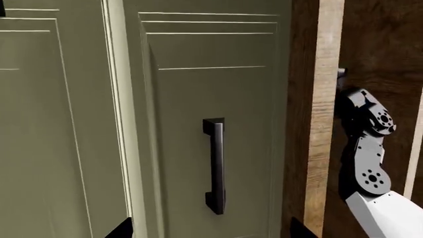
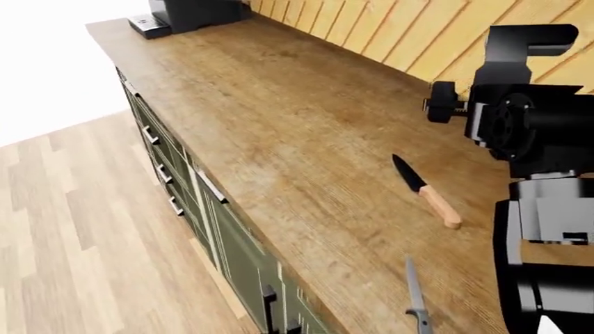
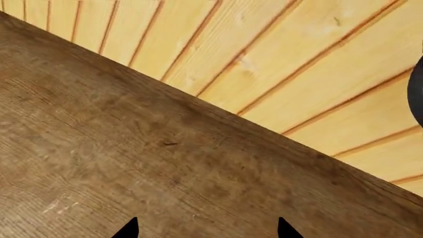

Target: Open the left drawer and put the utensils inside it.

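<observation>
In the left wrist view the left drawer (image 1: 198, 148), a narrow sage-green panelled front, is shut, and its short black bar handle (image 1: 215, 166) lies just ahead of my left gripper (image 1: 211, 233). That gripper is open, its tips wide apart and holding nothing. The utensils lie on the wooden counter (image 2: 278, 125): a knife with a black blade and a wooden handle (image 2: 425, 191), and a slim grey knife (image 2: 416, 299) nearer the front edge. My right gripper (image 3: 208, 230) is open over bare counter near the slatted wall, away from both knives.
Green cabinet fronts with black handles (image 2: 211, 186) run under the counter's front edge. Another green panel (image 1: 53, 124) adjoins the drawer. A black appliance (image 2: 190, 12) stands at the counter's far end. My right arm (image 2: 529, 125) hangs above the counter's right side.
</observation>
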### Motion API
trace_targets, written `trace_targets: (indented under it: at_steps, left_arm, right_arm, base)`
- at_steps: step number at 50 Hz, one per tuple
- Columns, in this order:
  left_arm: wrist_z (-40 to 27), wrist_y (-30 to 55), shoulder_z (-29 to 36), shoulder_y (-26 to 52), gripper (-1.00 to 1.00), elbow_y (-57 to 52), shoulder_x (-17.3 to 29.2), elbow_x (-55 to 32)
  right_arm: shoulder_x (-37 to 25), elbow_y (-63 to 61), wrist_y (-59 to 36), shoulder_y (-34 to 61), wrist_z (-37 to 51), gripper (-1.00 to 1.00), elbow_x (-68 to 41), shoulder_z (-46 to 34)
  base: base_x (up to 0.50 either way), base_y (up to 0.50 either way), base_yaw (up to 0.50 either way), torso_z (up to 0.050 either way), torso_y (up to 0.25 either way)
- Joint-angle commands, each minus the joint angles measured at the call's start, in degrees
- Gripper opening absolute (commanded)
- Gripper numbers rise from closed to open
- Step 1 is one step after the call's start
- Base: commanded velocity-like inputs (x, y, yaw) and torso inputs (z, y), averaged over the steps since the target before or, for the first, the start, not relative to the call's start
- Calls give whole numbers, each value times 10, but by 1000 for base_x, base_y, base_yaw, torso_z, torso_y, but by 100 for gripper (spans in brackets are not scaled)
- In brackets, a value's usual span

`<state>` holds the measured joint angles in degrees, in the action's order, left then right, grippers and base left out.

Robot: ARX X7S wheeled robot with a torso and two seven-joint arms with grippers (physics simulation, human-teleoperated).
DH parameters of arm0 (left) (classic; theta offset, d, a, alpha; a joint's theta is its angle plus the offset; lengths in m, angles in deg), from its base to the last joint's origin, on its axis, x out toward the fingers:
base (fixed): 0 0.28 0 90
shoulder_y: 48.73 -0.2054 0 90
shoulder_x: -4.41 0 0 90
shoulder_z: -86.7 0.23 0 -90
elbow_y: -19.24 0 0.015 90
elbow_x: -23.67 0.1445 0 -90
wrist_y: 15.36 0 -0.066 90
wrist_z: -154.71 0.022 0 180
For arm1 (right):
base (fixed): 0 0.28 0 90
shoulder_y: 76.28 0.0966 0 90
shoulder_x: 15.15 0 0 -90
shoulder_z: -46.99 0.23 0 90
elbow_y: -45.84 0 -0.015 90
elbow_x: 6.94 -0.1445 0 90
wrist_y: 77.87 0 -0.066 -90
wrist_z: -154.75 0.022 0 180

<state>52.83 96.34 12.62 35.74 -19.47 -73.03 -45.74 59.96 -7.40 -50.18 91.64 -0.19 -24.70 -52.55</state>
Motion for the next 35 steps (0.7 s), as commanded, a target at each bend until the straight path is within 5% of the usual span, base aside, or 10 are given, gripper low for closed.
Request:
trace_targets:
  at_steps: [1, 19, 35]
  left_arm:
    - [7, -1, 1, 5, 100, 14, -1, -1]
    - [-3, 0, 1, -2, 100, -5, 4, -7]
    - [12, -1, 3, 11, 100, 26, 0, -7]
  right_arm:
    - [1, 13, 10, -1, 2, 100, 3, -4]
    - [-1, 15, 5, -1, -1, 100, -7, 5]
    - [-1, 22, 13, -5, 2, 100, -8, 7]
  base:
    - [0, 0, 500, 0, 0]
    - [-206, -279, 26, 0, 1]
    - [172, -127, 0, 0, 0]
